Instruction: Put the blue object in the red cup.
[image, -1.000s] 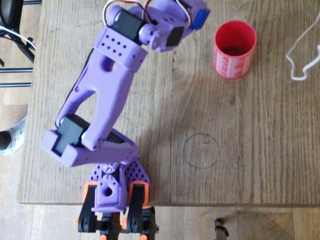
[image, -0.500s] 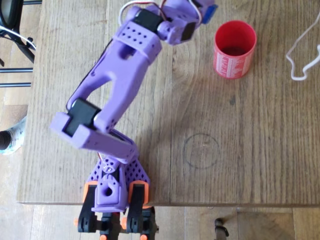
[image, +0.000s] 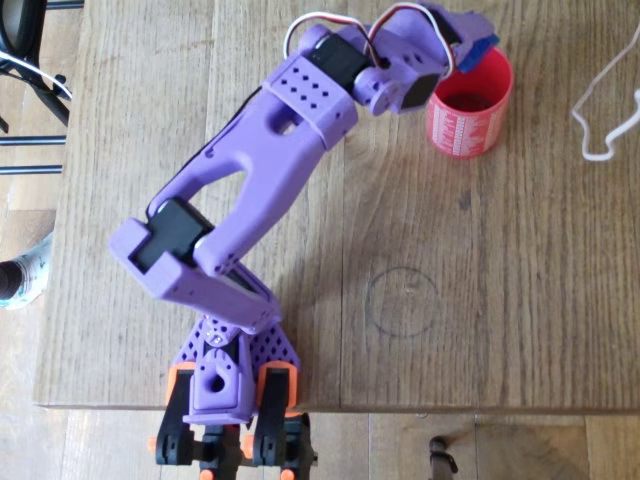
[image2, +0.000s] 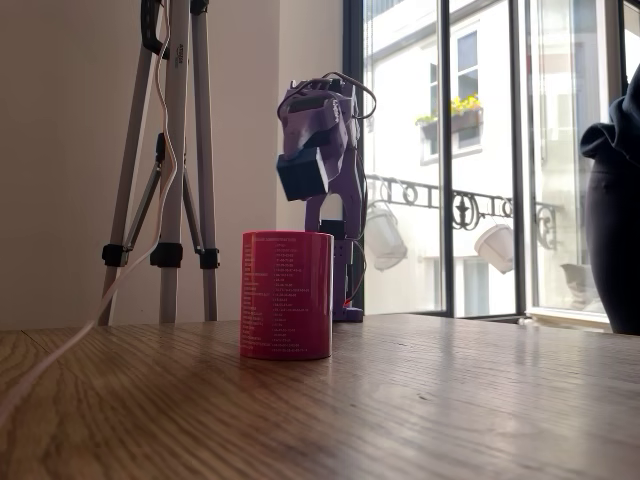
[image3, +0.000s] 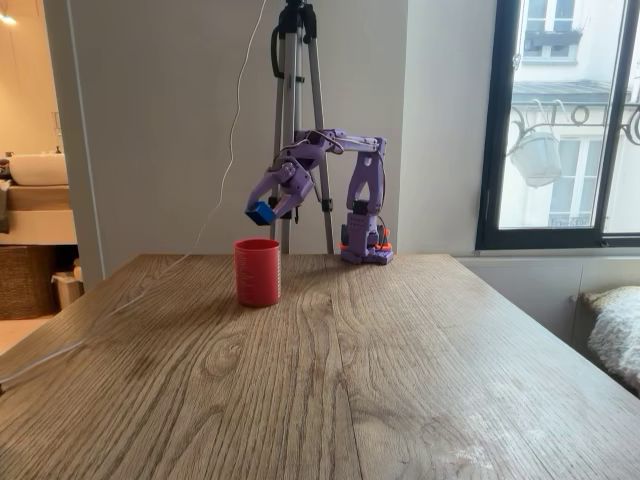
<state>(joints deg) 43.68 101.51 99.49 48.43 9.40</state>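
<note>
I am watching the red cup (image3: 257, 271) as my landmark, standing upright on the wooden tabletop (image3: 330, 360), and I am seeing white print running around its side in a fixed view (image2: 286, 294). In the overhead view the red cup (image: 470, 100) is showing its darker inside, and a faint pencilled circle (image: 402, 301) on the wood is lying well apart from it, nearer the arm's base. Above the cup's mouth, my claw (image3: 268, 208) is hanging in the air and pinching the blue object (image3: 261, 212), which is sitting clear of the rim and slightly toward the arm's side of the cup. From overhead the claw (image: 470, 38) is overlapping the cup's upper left rim, and the blue object (image: 478, 52) is peeking out at that rim as a small blue corner. In a fixed view the blue object (image2: 301, 174) is appearing dark and shadowed, held well above the cup. Beyond the cup, the purple arm (image: 260, 170) is reaching back to its base with orange clamps (image: 228, 385) at the tabletop's edge. A white cord (image: 605, 110) is lying on the wood beside the cup, away from the arm. Behind the cup, a tripod (image3: 298, 110) is standing against the wall, and a window (image3: 560, 120) is letting in daylight beyond the arm.
</note>
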